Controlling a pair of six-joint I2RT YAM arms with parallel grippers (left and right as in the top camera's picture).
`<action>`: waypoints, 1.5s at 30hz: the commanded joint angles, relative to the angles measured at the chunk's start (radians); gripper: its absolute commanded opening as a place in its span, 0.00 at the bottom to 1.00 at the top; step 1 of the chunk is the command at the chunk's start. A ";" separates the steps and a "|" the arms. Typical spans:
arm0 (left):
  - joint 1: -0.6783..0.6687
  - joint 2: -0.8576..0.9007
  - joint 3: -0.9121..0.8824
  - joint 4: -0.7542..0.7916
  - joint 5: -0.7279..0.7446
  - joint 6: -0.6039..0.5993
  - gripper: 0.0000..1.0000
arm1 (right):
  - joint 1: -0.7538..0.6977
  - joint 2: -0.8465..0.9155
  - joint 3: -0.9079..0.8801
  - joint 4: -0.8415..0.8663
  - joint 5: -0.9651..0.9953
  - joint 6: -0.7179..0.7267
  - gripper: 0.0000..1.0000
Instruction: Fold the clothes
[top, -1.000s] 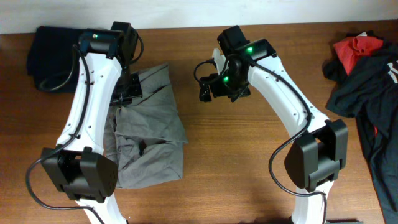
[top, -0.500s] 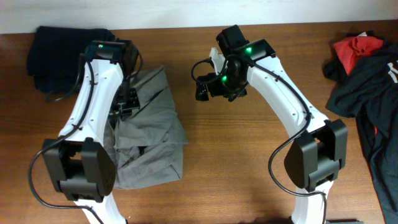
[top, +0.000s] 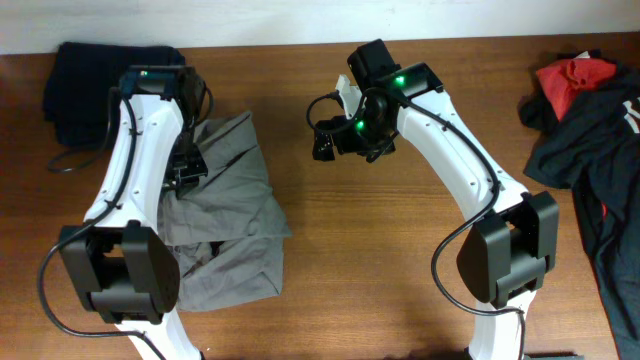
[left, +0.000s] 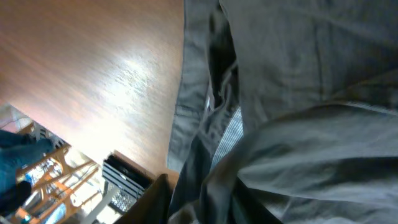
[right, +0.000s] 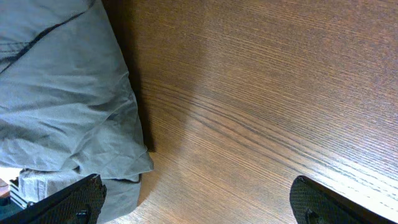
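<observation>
Wooden table (top: 380, 290), dark navy garment (top: 80, 80) bunched at far-left corner, red garment (top: 572, 80) and black garment (top: 585, 150) heaped at right edge

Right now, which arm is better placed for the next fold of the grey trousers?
Left, probably. The left jaws are above the grey trousers, cloth filling that wrist view. The right jaws hang open over the table, beside the trousers.

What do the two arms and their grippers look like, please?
The left arm and right arm have white tubular links, black joint housings and black bases, each with a looping black cable. Green lights glow on the right arm. The left gripper and right gripper are black; the right one's fingers look dark and textured.
</observation>
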 joint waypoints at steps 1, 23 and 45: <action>0.001 -0.027 0.046 -0.005 -0.061 -0.026 0.59 | 0.005 0.012 -0.006 0.002 -0.009 0.009 0.99; -0.090 0.023 0.109 0.263 0.343 0.184 0.03 | 0.005 0.012 -0.006 0.014 -0.009 0.009 0.99; -0.014 0.238 -0.068 0.311 0.249 0.180 0.06 | 0.005 0.012 -0.006 0.010 -0.009 0.008 0.99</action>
